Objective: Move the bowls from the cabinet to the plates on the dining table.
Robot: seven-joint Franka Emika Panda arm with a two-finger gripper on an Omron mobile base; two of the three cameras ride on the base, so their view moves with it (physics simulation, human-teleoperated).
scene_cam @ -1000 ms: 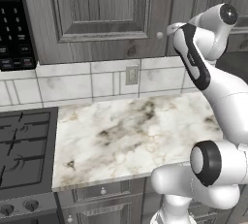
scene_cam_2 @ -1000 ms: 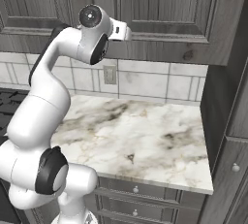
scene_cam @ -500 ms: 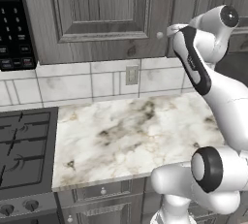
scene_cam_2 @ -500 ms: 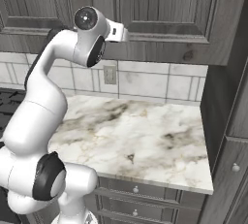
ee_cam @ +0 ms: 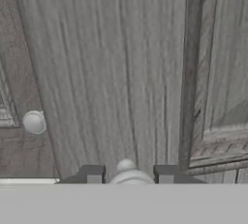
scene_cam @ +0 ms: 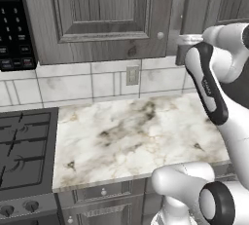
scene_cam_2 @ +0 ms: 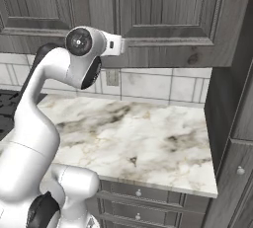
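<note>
- Held cabinet door is only partly open, so the bowls cannot be seen; by my judgement they sit behind these doors, straight ahead of the jaws.
- Gripper (ee_cam: 127, 174) is pressed close to the door face, and its two dark fingertips (ee_cam: 92, 173) stand one on each side of a small round knob (ee_cam: 127, 166).
- Jaws stand narrowed around that knob with only a sliver of gap on either side; they look closed on it, though actual contact is hard to confirm at this closeness.
- Second knob (ee_cam: 34, 121) sits on the neighbouring door, off to one side of the jaws and further along the door face, with the seam between the two doors lying between the knobs.
- Relation that matters: the held knob lies right between the jaws at the door's free edge, so the pull should come back toward the arm and swing around the hinge on the door's far edge.
- From the left base camera the arm reaches up to the knob (scene_cam: 160, 35) at the door's lower corner, high above the marble tabletop (scene_cam: 136, 136).
- Plates and dining table lie outside what these cameras take in.
</note>
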